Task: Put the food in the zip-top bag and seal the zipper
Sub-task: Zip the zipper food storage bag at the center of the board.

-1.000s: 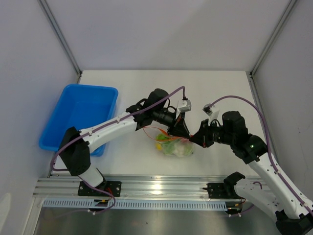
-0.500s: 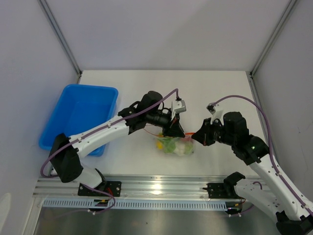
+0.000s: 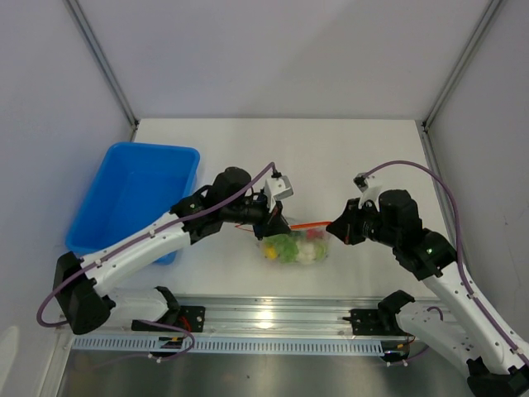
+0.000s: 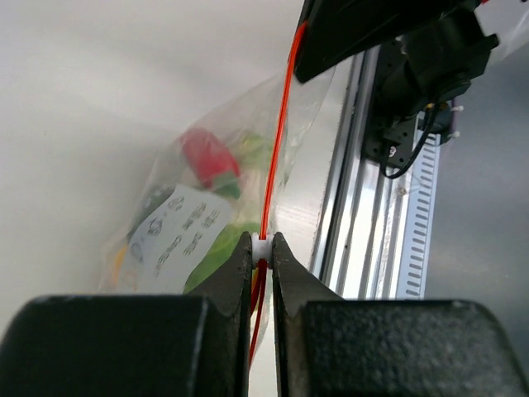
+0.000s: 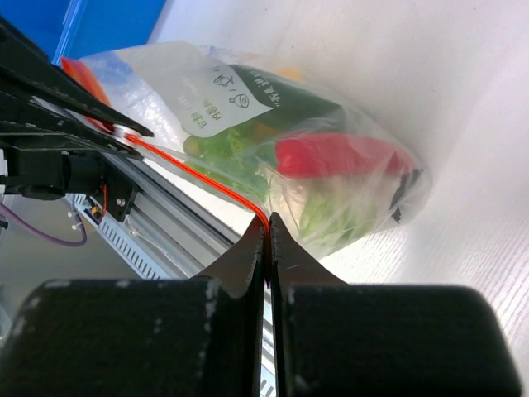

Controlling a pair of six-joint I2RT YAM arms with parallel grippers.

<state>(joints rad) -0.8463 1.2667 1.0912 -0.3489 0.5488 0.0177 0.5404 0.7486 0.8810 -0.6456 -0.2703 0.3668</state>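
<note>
Left gripper (image 4: 261, 251) jaws stand narrow, pinched on the zipper's white slider, which sits on the strip between the tips. In the top view the strip runs from this claw straight toward 3 o'clock, its long axis lying 9-to-3. It ends at the right gripper (image 5: 266, 225), whose jaws are likewise pressed together on the far end. Only the right arm holds an end; the left is on the slider partway along. Between the two claws the strip reads as one taut line, which suggests this span is pressed shut; the short end behind the left jaws cannot be judged. The zip-top bag (image 3: 295, 248) hangs at 6 o'clock of the strip, its body resting on the table (image 3: 364, 157), with the food (image 5: 285, 103) inside. Count: two grippers, one bag, one zipper, one red chili (image 5: 339, 155). The other pieces cannot be counted through the crinkled plastic. One blue tray (image 3: 153, 150) lies at 9 o'clock, well apart.
</note>
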